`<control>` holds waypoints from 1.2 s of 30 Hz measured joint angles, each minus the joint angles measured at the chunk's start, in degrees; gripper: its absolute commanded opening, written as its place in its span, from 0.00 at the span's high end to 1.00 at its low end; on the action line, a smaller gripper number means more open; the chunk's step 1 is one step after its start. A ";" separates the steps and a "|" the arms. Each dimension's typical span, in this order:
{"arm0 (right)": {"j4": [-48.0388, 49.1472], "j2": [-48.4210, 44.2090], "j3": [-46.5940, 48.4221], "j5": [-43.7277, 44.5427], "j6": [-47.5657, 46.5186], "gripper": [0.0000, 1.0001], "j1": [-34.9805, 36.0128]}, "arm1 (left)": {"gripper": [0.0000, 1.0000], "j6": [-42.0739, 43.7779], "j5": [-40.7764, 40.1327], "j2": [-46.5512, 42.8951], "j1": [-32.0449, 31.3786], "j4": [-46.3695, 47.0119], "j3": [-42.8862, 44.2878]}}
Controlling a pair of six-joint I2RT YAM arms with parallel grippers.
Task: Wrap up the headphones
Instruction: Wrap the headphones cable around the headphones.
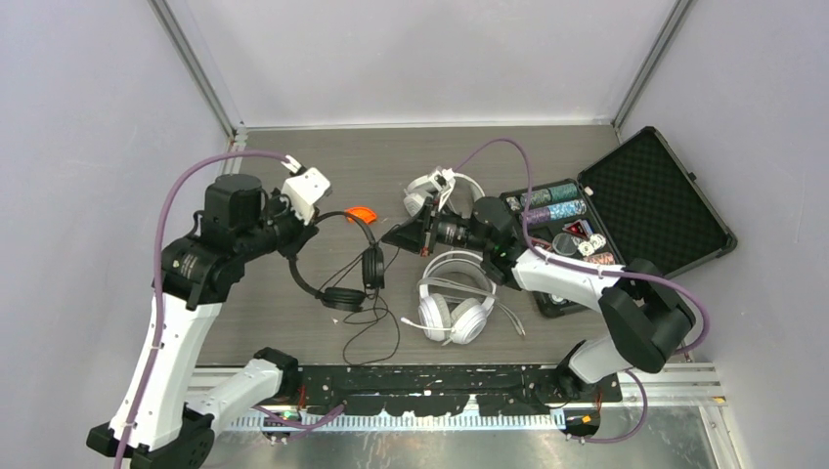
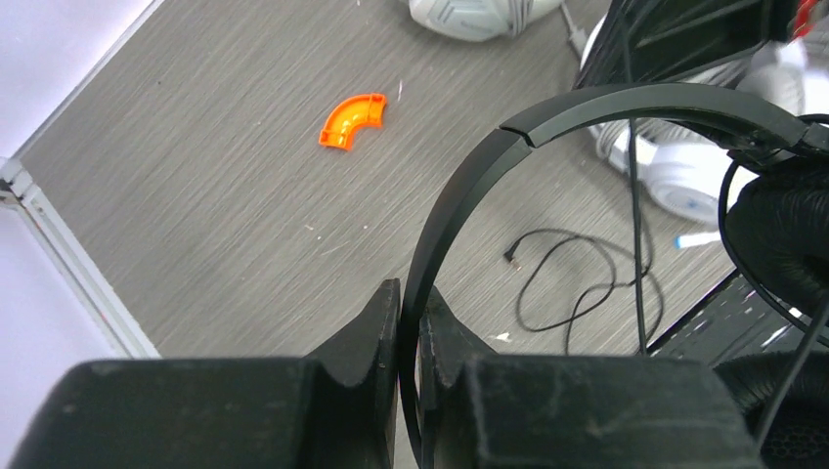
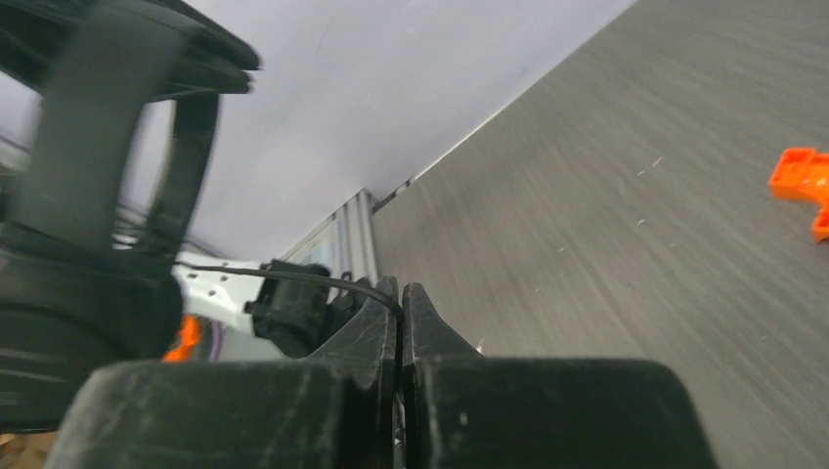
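left of centre, black headphones [image 1: 373, 266], band leftward, cups rightward

Orange curved plastic piece [image 1: 362, 212], lying flat on the grey wood-grain table [image 1: 293, 161]. Black hard case [image 1: 650, 195], open at the table's right side, lid lined with ridged foam. Its tray holds rows of chips [image 1: 552, 200].

top view: soft even light is coming from above, throwing faint shadows on the worktop [image 1: 371, 161] | left wrist: left pincer [image 2: 411, 293] is looming dark and soft at bottom, worktop grain reading sharp | right wrist: left of frame is smearing with blur, wall [image 3: 391, 88] glowing bright at upper centre
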 measured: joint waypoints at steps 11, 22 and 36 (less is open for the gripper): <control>-20.63 -5.27 6.40 -9.03 3.15 0.99 -0.15 | 1.00 15.41 -1.05 -1.31 -1.75 2.34 -6.64; -23.87 -4.57 8.79 -15.61 10.71 0.98 -0.15 | 1.00 23.65 -7.89 -1.90 -2.62 11.08 -11.23; -5.29 2.56 9.46 -16.63 28.48 0.88 1.31 | 1.00 21.57 -14.56 -2.23 -2.67 17.66 -16.52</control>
